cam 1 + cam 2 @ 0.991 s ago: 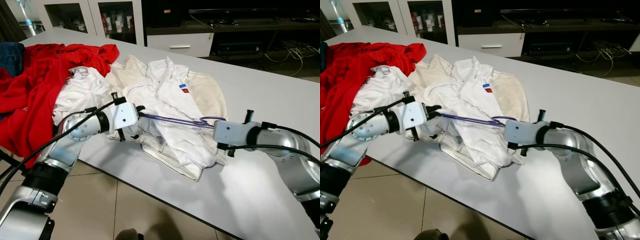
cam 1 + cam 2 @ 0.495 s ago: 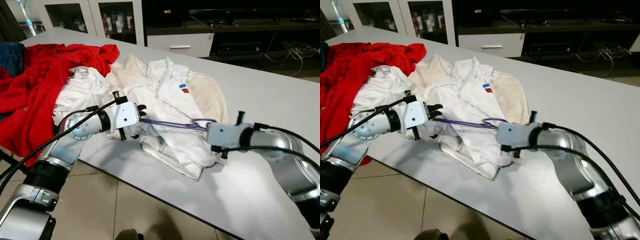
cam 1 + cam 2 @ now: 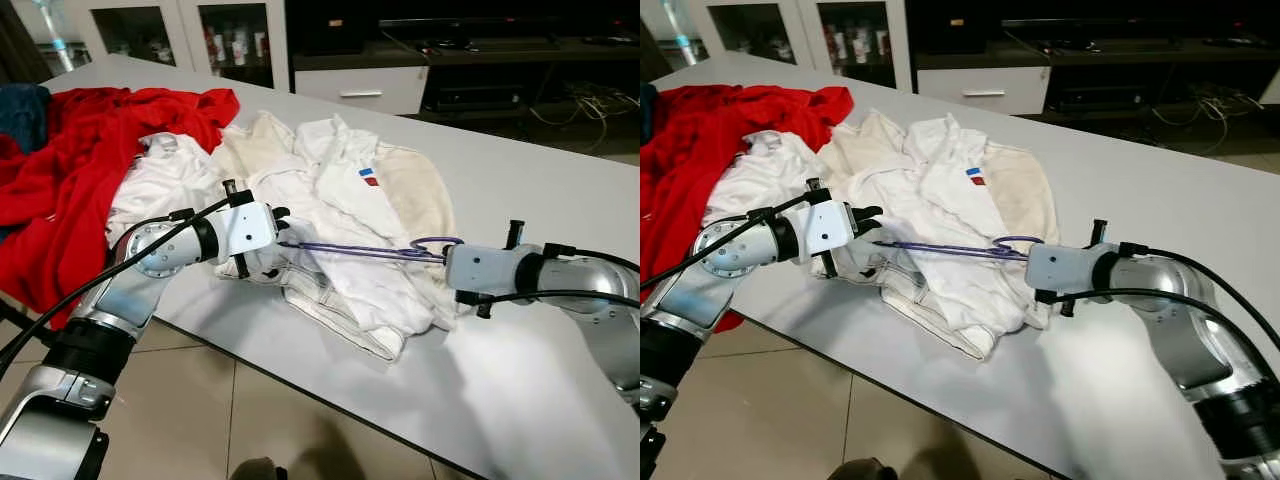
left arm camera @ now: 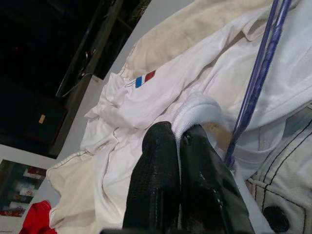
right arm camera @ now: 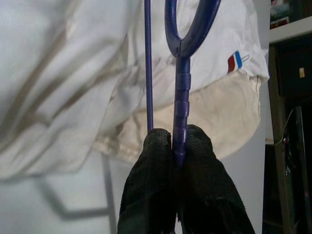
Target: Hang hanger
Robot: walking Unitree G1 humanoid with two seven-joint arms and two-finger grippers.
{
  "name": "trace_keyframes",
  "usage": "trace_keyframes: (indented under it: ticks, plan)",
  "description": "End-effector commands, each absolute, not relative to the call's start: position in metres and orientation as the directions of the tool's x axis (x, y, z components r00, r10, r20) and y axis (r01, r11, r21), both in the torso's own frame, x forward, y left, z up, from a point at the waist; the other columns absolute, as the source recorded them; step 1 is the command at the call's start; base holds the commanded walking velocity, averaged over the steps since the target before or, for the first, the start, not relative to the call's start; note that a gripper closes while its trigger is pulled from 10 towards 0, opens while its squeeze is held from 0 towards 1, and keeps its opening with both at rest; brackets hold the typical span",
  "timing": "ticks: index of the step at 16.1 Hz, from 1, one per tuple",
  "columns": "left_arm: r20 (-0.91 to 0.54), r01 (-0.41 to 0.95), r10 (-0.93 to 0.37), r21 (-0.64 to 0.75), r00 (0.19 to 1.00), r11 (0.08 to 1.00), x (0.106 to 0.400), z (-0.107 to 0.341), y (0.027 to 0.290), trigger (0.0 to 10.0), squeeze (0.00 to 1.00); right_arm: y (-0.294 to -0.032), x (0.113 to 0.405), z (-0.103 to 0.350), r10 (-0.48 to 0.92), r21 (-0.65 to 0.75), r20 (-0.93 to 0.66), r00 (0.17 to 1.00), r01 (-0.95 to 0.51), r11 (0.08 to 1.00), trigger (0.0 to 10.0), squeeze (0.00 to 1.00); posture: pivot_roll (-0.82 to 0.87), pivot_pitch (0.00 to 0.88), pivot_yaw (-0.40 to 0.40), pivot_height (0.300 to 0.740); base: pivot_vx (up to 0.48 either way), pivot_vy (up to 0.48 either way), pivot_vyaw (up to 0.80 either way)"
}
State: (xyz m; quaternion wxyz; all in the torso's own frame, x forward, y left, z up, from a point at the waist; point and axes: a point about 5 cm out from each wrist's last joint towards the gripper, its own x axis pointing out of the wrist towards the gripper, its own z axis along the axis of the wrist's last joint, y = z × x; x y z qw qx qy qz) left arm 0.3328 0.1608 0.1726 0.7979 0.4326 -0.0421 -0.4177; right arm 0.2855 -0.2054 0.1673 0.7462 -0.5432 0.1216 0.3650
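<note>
A thin purple hanger lies across the white jacket on the grey table. My right gripper is shut on the hanger's shoulder arm just beside its hook, at the jacket's right edge. The hanger's far end runs under folds of white cloth by my left gripper. That gripper is shut on a ribbed white edge of the jacket, with the purple hanger passing close beside it. A red and blue patch marks the jacket's chest.
A red garment is heaped at the table's left, with a blue cloth behind it. A cream garment lies under the white one. Glass-door cabinets stand behind. The table's front edge runs under both arms, tiled floor below.
My right gripper first slid left, then pulled back to the right with the hanger, so the hook now sits further right. The left gripper has kept its hold in place.
</note>
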Motion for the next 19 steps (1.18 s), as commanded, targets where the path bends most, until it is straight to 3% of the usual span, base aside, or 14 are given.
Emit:
trace_keyframes:
  ticks: [1, 5, 6, 9, 11, 13, 19]
  plan:
    - [-0.295, 0.619, -0.696, 0.737, 0.655, 0.271, 0.334, 0.174, 0.163, 0.0, 0.0, -0.211, 0.285, 0.175, 0.416, -0.728, -0.569, 0.709, -0.67, 0.146, 10.0, 0.0, 0.15, 0.0, 0.023, 0.74, 0.0, 0.0, 0.0]
    - [-0.284, 0.624, -0.687, 0.716, 0.669, 0.312, 0.337, 0.173, 0.164, 0.0, 0.0, -0.202, 0.288, 0.179, 0.459, -0.741, -0.531, 0.712, -0.653, 0.157, 10.0, 0.0, 0.15, 0.0, 0.025, 0.74, 0.0, 0.0, 0.0]
    - [-0.176, 0.646, -0.688, 0.561, 0.704, 0.517, 0.342, 0.174, 0.163, 10.0, 0.0, -0.194, 0.292, 0.178, 0.479, -0.752, -0.492, 0.727, -0.632, 0.188, 10.0, 0.0, 0.15, 0.0, 0.026, 0.74, 0.0, 0.0, 0.0]
    - [-0.072, 0.609, -0.624, 0.329, 0.778, 0.722, 0.348, 0.167, 0.168, 10.0, 0.0, -0.192, 0.307, 0.174, 0.45, -0.772, -0.371, 0.812, -0.539, 0.338, 10.0, 0.0, 0.15, 0.0, 0.029, 0.74, 0.0, 0.0, 0.0]
    - [-0.039, 0.57, -0.576, 0.205, 0.817, 0.795, 0.351, 0.161, 0.173, 10.0, 0.0, -0.193, 0.314, 0.17, 0.411, -0.771, -0.327, 0.851, -0.492, 0.404, 10.0, 0.0, 0.15, 0.0, 0.029, 0.74, 0.0, 0.0, 0.0]
    - [-0.045, 0.572, -0.572, 0.146, 0.819, 0.807, 0.349, 0.154, 0.175, 10.0, 0.0, -0.193, 0.316, 0.166, 0.392, -0.766, -0.306, 0.868, -0.469, 0.44, 10.0, 0.0, 0.16, 0.0, 0.03, 0.74, 0.0, 0.0, 0.0]
    - [-0.119, 0.582, -0.571, 0.228, 0.812, 0.78, 0.33, 0.131, 0.199, 10.0, 0.0, -0.218, 0.297, 0.171, 0.41, -0.753, -0.337, 0.847, -0.504, 0.423, 10.0, 0.0, 0.16, 0.009, 0.049, 0.74, 0.0, 0.0, 0.0]
